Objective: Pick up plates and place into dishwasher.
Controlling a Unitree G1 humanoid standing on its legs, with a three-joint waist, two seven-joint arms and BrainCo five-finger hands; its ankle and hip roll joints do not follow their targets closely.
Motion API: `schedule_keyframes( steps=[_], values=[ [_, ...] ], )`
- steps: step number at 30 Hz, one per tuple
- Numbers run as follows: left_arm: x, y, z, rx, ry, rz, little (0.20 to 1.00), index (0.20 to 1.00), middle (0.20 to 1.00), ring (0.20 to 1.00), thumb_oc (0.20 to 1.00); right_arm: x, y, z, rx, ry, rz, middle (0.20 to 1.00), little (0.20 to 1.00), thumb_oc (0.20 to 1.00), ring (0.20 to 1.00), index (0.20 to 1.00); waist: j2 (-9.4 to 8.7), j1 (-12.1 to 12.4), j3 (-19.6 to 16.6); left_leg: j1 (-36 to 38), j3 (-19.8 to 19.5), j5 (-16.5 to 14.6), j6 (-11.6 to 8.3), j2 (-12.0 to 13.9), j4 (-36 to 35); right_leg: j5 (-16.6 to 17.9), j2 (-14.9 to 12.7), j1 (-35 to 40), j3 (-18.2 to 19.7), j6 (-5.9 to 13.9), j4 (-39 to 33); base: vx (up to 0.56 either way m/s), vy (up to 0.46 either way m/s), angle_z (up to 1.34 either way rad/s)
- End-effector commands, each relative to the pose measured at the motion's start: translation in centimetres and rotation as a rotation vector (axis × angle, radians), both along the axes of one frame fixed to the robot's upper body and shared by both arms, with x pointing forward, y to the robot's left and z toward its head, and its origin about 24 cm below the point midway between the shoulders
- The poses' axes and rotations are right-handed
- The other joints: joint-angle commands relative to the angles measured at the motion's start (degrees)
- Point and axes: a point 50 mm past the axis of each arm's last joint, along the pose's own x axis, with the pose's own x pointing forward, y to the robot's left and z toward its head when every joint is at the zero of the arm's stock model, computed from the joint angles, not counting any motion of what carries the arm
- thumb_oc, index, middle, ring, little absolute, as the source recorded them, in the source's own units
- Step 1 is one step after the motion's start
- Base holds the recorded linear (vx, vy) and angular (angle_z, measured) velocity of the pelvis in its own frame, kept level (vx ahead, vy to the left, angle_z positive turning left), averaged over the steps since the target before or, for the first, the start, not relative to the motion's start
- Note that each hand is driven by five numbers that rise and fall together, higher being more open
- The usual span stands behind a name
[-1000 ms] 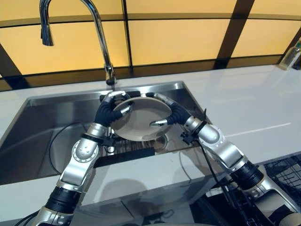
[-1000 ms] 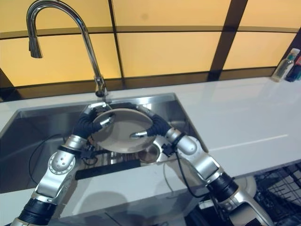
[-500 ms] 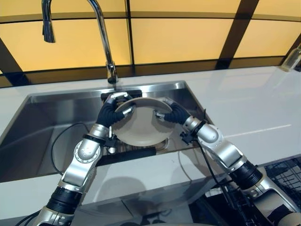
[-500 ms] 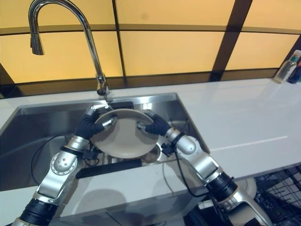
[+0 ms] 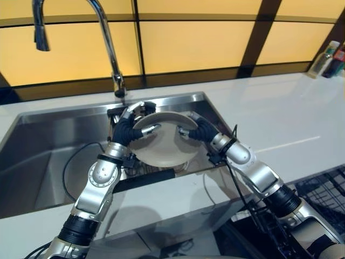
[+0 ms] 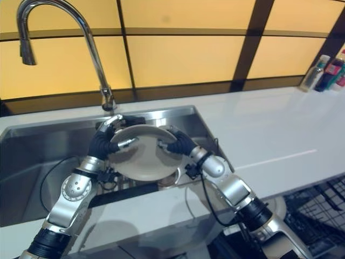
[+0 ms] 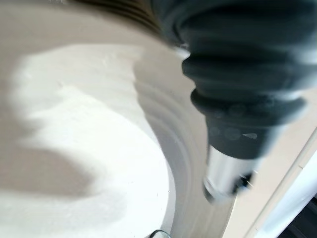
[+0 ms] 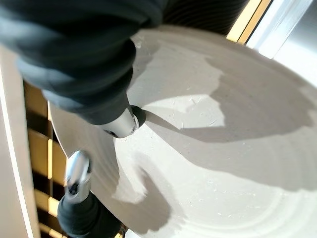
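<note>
Left eye view: right robot hand (image 5: 197, 130) grasps the unmarked plate (image 5: 161, 141) above the sink (image 5: 59, 135) as left robot hand lets go.

one plate (image 5: 161, 141); one sink (image 5: 59, 141); one faucet (image 5: 102, 38); two bottles (image 6: 322, 71); two robot hands (image 5: 129, 129)

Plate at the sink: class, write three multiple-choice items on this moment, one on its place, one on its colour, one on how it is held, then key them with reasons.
1. Where is the plate?
A. on the counter
B. above the sink
C. in the dishwasher rack

2. What colour is the plate?
A. off-white
B. blue
C. black

3. How is it held?
A. by one hand
B. by both hands
C. by neither hand

Key: 1 B, it hangs over the sink below the tap. 2 A, its face shows pale beige. 3 A, the right hand pinches the rim while the left hand lets go.
</note>
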Motion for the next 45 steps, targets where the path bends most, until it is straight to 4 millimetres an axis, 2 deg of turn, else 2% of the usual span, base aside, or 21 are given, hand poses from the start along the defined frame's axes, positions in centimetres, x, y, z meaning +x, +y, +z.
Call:
schedule_keyframes(
  steps=[1, 8, 12, 14, 17, 20, 22, 24, 27, 30, 37, 45],
  values=[
    [0.7, 0.8, 1.6, -0.082, -0.079, 0.044, 1.0, 1.0, 1.0, 1.0, 1.0, -0.9, -1.7, 3.8, 0.086, -0.197, -0.045, 0.2, 0.2, 0.2, 0.2, 0.2, -0.64, -2.43, -2.96, -5.2, -0.51, 0.45, 1.33, -3.72, 0.01, -3.21, -0.29, -2.27, 2.0, 4.91, 5.86, -0.02, 0.041, -0.37],
    [0.8, 1.2, 1.5, -0.091, -0.069, 0.055, 1.0, 1.0, 1.0, 1.0, 1.0, -0.9, -4.3, 4.4, 0.066, -0.255, -0.147, 0.2, 0.2, 0.2, 0.2, 0.2, -0.44, -4.94, -2.77, -5.08, 1.86, -1.31, 2.46, -4.39, 1.89, -2.35, -0.69, -3.87, 4.89, 5.8, 8.15, 0.01, 0.064, -0.34],
    [0.9, 1.2, 1.3, -0.084, -0.052, 0.056, 1.0, 1.0, 1.0, 1.0, 1.0, -1.0, -6.5, 4.5, 0.041, -0.281, -0.232, 0.2, 0.2, 0.2, 0.2, 0.2, -0.22, -6.91, -2.56, -5.01, 3.05, -2.06, 3.32, -4.67, 2.58, -1.71, -0.91, -6.45, 6.29, 6.75, 13.22, 0.04, 0.078, -0.28],
    [0.8, 1.6, 1.2, -0.079, -0.047, 0.072, 1.0, 1.0, 1.0, 1.0, 1.0, -1.3, -7.4, 4.5, 0.042, -0.287, -0.256, 0.2, 0.2, 0.2, 0.2, 0.2, -0.26, -7.19, -2.05, -5.03, 3.96, -2.35, 3.59, -4.71, 3.12, -1.25, -1.47, -7.97, 4.86, 7.28, 16.46, 0.04, 0.031, -0.38],
    [0.6, 2.5, 1.1, -0.077, -0.042, 0.112, 1.0, 1.0, 1.0, 1.0, 1.0, -1.2, -8.1, 4.3, 0.063, -0.294, -0.289, 0.2, 0.2, 0.2, 0.2, 0.2, -0.34, -6.16, -1.08, -4.56, 6.21, -2.94, 3.75, -4.1, 3.67, 0.85, -4.71, -9.58, 1.36, 8.41, 19.64, 0.03, -0.043, -0.62],
    [0.5, 3.5, 1.1, -0.065, -0.031, 0.137, 1.0, 1.0, 1.0, 1.0, 1.0, -1.5, -9.0, 4.0, 0.047, -0.323, -0.361, 0.2, 0.2, 0.2, 0.2, 0.2, -0.32, -6.08, -0.77, -4.48, 6.75, -3.37, 3.57, -3.42, 4.36, 2.63, -6.69, -8.78, 2.58, 8.67, 15.98, 0.06, -0.146, -0.63],
    [0.6, 4.0, 1.2, -0.05, -0.026, 0.152, 1.0, 1.0, 1.0, 1.0, 1.0, -1.5, -9.6, 4.0, 0.047, -0.337, -0.406, 0.2, 0.2, 0.2, 0.2, 0.2, -0.49, -6.14, -1.04, -4.24, 7.51, -4.35, 2.9, -2.37, 4.62, 4.88, -8.56, -8.19, 3.37, 9.47, 10.87, 0.05, -0.217, -0.32],
    [0.7, 4.6, 1.3, -0.044, -0.021, 0.171, 1.0, 1.0, 1.0, 1.0, 1.0, -1.3, -10.2, 4.2, 0.053, -0.345, -0.449, 0.2, 0.2, 0.2, 0.2, 0.2, -0.53, -6.02, -1.24, -3.75, 8.81, -5.38, 2.28, -1.23, 4.79, 6.19, -9.6, -8.02, 2.72, 10.21, 7.88, 0.07, -0.212, -0.42],
    [0.4, 5.6, 0.9, -0.048, -0.001, 0.2, 1.0, 1.0, 1.0, 1.0, 1.0, -1.1, -11.5, 4.2, 0.039, -0.359, -0.543, 0.2, 0.2, 0.2, 0.2, 0.2, -0.3, -5.46, -2.03, -3.87, 10.1, -5.72, 1.34, 0.32, 4.92, 3.8, -9.29, -6.2, 1.29, 10.27, 4.02, 0.08, -0.223, -0.41],
    [-0.3, 6.4, 0.2, -0.064, 0.039, 0.222, 1.0, 1.0, 1.0, 1.0, 1.0, -1.7, -13.0, 4.0, 0.022, -0.354, -0.614, 0.2, 0.2, 0.2, 0.2, 0.2, -0.4, -5.77, -2.84, -4.45, 11.02, -5.44, 0.78, 1.14, 5.38, 2.57, -8.5, -5.77, 2.06, 10.07, 3.08, 0.12, -0.198, -0.19],
    [-1.3, 7.1, -1.6, -0.049, 0.117, 0.227, 1.0, 1.0, 1.0, 1.0, 1.0, -2.4, -15.6, 2.6, 0.026, -0.316, -0.741, 0.2, 0.2, 0.2, 0.2, 0.2, 0.04, -6.06, -2.06, -4.5, 11.74, -5.66, -0.96, 3.49, 5.83, 1.07, -7.3, -3.56, 1.96, 8.7, 1.3, 0.1, -0.164, -0.05],
    [-1.8, 7.4, -2.2, -0.061, 0.132, 0.247, 1.0, 1.0, 1.0, 1.0, 1.0, -2.9, -16.1, 1.1, 0.048, -0.304, -0.805, 0.2, 0.2, 0.2, 0.2, 0.2, 0.67, -6.21, -3.06, -3.41, 12.64, -4.51, -2.57, 5.06, 3.47, 0.67, -7.33, -1.76, 0.06, 8.33, -0.75, 0.0, -0.048, 0.08]
  ],
)
